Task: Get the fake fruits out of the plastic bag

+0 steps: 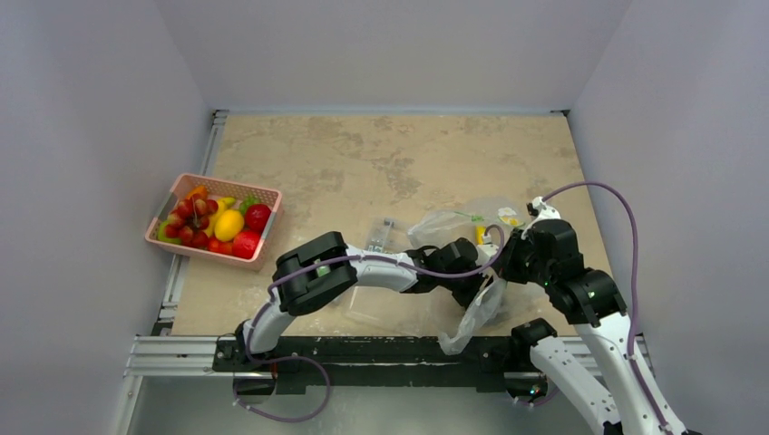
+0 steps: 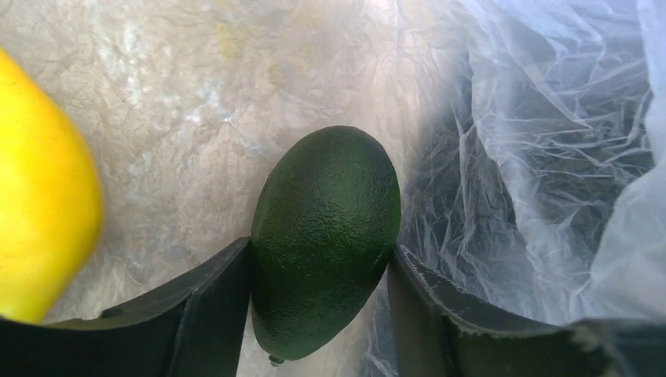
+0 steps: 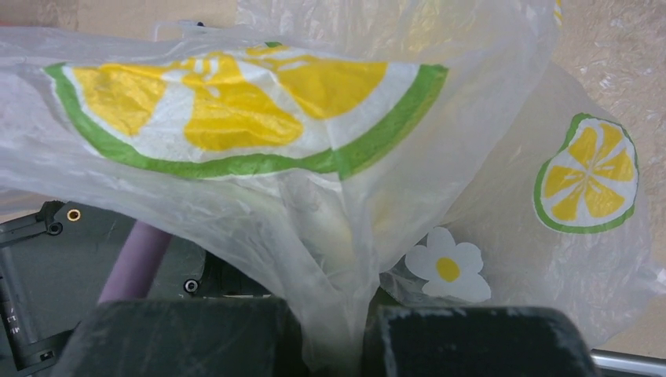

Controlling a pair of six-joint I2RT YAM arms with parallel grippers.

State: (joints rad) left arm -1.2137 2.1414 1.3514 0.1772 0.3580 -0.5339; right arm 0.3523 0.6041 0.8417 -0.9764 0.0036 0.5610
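Where the right hand (image 3: 330, 330) sits nearest, its two fingers are pressed together on a fold of the plastic bag (image 3: 236, 118), which lies near the right edge of the tabletop (image 1: 363, 163). Just beyond, the left hand (image 2: 318, 259) reaches inside the bag, its fingers closed against both sides of a dark green fruit (image 2: 330, 212). A yellow fruit (image 2: 39, 188) lies beside it, possibly the banana-like piece, though blur hides its shape. Far to the left, a pink basket (image 1: 195, 251) holds other fruits (image 1: 227, 225).
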